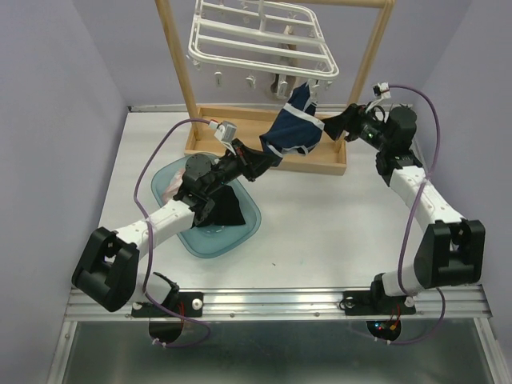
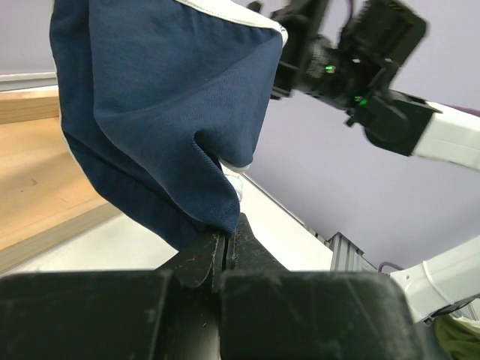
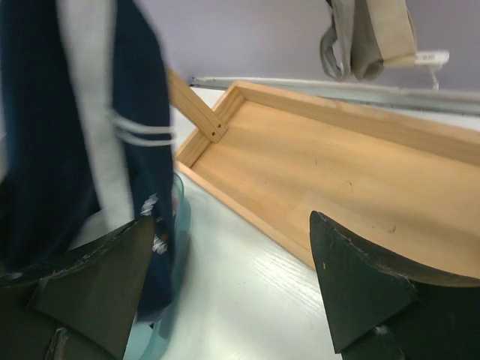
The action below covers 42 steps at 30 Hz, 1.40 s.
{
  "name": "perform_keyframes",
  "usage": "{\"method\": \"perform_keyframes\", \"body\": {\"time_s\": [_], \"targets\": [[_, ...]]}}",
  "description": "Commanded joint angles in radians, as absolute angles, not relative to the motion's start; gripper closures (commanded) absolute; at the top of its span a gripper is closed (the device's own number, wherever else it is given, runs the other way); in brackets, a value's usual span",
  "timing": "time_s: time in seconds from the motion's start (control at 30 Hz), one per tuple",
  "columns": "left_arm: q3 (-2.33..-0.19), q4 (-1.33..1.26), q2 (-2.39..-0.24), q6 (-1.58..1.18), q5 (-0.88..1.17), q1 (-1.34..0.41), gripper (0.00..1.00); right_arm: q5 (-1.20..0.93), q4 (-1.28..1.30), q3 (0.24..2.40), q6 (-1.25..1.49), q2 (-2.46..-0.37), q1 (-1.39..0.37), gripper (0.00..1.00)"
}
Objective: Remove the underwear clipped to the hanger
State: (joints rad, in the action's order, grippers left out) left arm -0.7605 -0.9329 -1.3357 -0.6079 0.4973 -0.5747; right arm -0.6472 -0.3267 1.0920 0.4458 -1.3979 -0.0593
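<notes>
Plainly, the navy blue fine-weave underwear with white trim hangs beneath the white plastic barred hanger, its lower fold clamped between the pressed-together fingers of the black left gripper. The right gripper stands wide apart just beside the cloth, gripping nothing. The top view shows the glossy teal tray holding a limp black garment, while the right wrist view catches a beige-grey piece dangling above the smooth wooden stand base.
</notes>
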Motion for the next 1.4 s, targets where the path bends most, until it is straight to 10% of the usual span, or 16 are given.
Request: {"method": "perform_keyframes", "body": {"time_s": [0.0,0.7,1.2,1.37], "targets": [[-0.753,-0.98,-1.299,-0.595,0.526,-0.571,1.0,-0.687,-0.478,1.201,0.573,-1.474,-0.055,0.12],[-0.785,-0.976,-1.318,-0.607,0.548,-0.569,1.0,-0.867,-0.799,1.275,0.884,-1.623,-0.081,0.19],[-0.773,-0.965,-1.286,-0.604,0.5,-0.557,0.98,-0.865,-0.819,1.295,0.882,-1.64,-0.112,0.99],[-0.729,-0.937,-1.198,-0.591,0.391,-0.522,0.63,-0.805,-0.776,1.189,0.805,-1.482,-0.049,0.99]]}}
